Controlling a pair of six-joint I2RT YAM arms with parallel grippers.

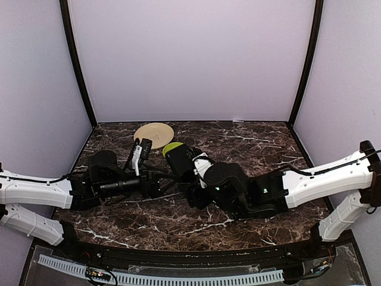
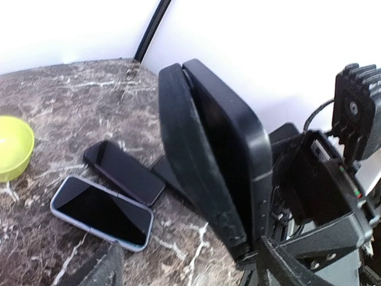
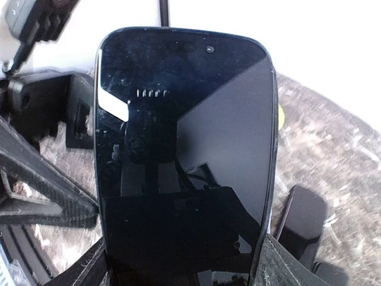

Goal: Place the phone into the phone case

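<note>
Right wrist view: the right gripper [image 3: 186,265] is clamped on the lower end of the phone [image 3: 184,149], which stands upright with its long axis vertical and its screen facing the camera. In the left wrist view, the phone case [image 2: 100,212] is in the right gripper too, behind the phone. I cannot tell whether it is empty. The left gripper [image 2: 193,268] is spread wide and holds nothing, and the right one is at the case. The phone will probably have to be pressed into the case.

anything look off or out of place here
The pale lavender-blue slab lying flat seems to be a phone with a glossy dark screen, yet the right gripper holds another black slab phone nearly upright. Hard to confirm from this angle.
</note>
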